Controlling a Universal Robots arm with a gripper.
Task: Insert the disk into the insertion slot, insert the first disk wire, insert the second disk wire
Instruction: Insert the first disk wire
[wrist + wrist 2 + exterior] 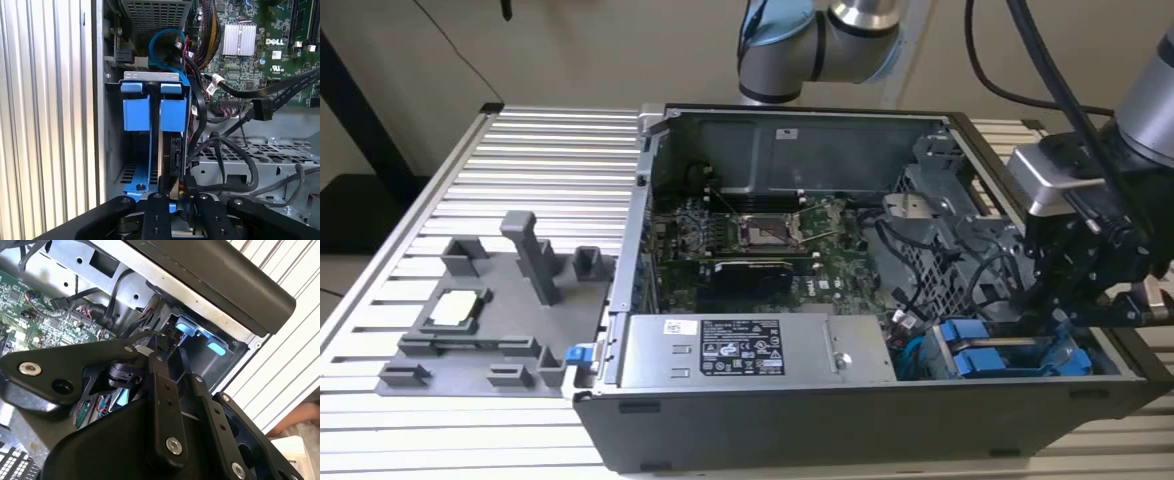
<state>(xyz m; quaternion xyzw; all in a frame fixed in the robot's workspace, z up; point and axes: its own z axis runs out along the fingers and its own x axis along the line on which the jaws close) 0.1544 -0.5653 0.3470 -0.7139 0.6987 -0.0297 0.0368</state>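
Note:
The disk (173,150) stands edge-on in its slot in the drive bay, its blue carrier front (173,114) beside the other blue carrier front (135,107). My gripper (179,197) is at the disk's rear edge, shut on a black wire connector (189,184) that touches that edge. Its cable runs up along the carrier. In the second wrist view the gripper (165,347) holds the same connector (171,336) close to the blue fronts (187,330). In the exterior view the gripper (1081,315) hangs over the bay (981,360) at the case's right corner. Another black flat cable with a plug (262,107) hangs free nearby.
The open computer case (854,400) lies on a slatted metal table (547,160). Inside are the motherboard (747,235), a labelled power supply (727,350) and a metal cage with loose cables (240,160). A grey fixture plate (480,310) lies on the exterior view's left.

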